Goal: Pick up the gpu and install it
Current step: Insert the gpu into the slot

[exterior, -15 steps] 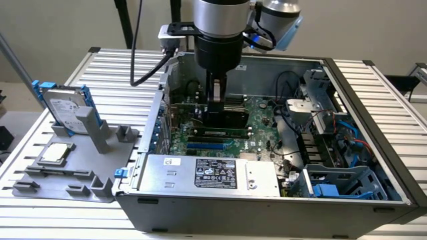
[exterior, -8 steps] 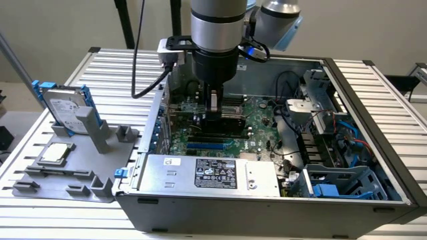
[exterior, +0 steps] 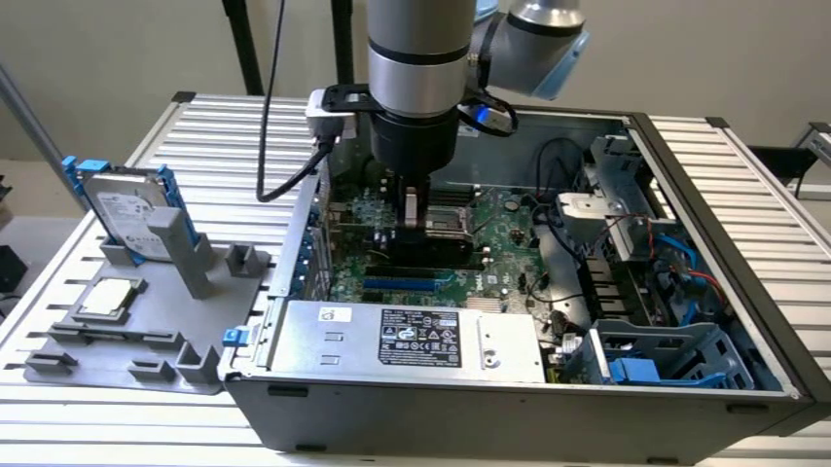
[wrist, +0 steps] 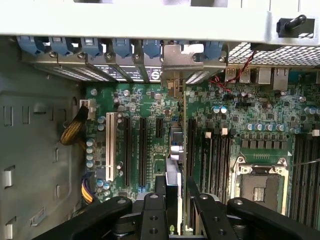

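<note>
My gripper (exterior: 415, 226) reaches straight down into the open computer case (exterior: 727, 243), shut on the gpu (exterior: 418, 255). The card stands on edge over the green motherboard (exterior: 500, 219). In the wrist view the gpu (wrist: 174, 150) is seen edge-on between the two black fingers (wrist: 159, 205). It runs along a long expansion slot (wrist: 190, 145). Its silver end bracket (wrist: 186, 59) sits at the row of rear slot covers (wrist: 120, 70) with blue clips. I cannot tell whether the card's edge is down in the slot.
A grey fixture (exterior: 130, 341) on the exterior view's left holds a silver hard drive with blue rails (exterior: 130, 209) and a small square processor chip (exterior: 109, 297). Inside the case are the power supply (exterior: 403, 339), cables (exterior: 610, 233), a blue drive cage (exterior: 663, 360) and an empty processor socket (wrist: 257, 187).
</note>
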